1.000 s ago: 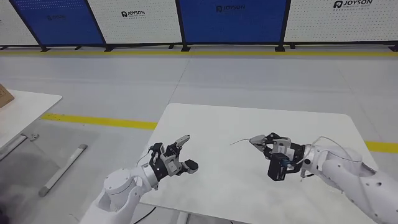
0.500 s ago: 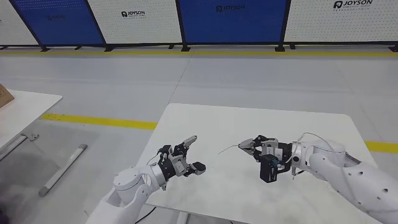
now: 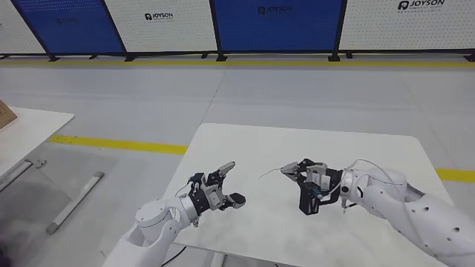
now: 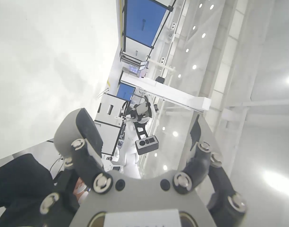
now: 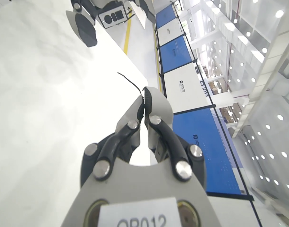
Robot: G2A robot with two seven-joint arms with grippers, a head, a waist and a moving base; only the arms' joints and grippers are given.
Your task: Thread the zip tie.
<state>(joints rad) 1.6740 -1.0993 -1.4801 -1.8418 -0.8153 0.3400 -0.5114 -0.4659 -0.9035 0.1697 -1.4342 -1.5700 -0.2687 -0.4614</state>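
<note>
A thin black zip tie is pinched in my right gripper, which is shut on it above the middle of the white table. The tie's free end sticks out past the right gripper towards the other arm. My left gripper hangs over the table's front left part, open and holding nothing, a short gap away from the tie's tip. In the left wrist view its fingers stand wide apart. From the right wrist, the left gripper faces the tie.
The table's left edge runs close beside the left gripper. A second white table stands farther left across a strip of floor. Blue and white partition panels line the back of the room.
My right gripper has carried the zip tie leftward, closer to the left gripper. The left gripper shifted slightly right and forward early on, then held still, open.
</note>
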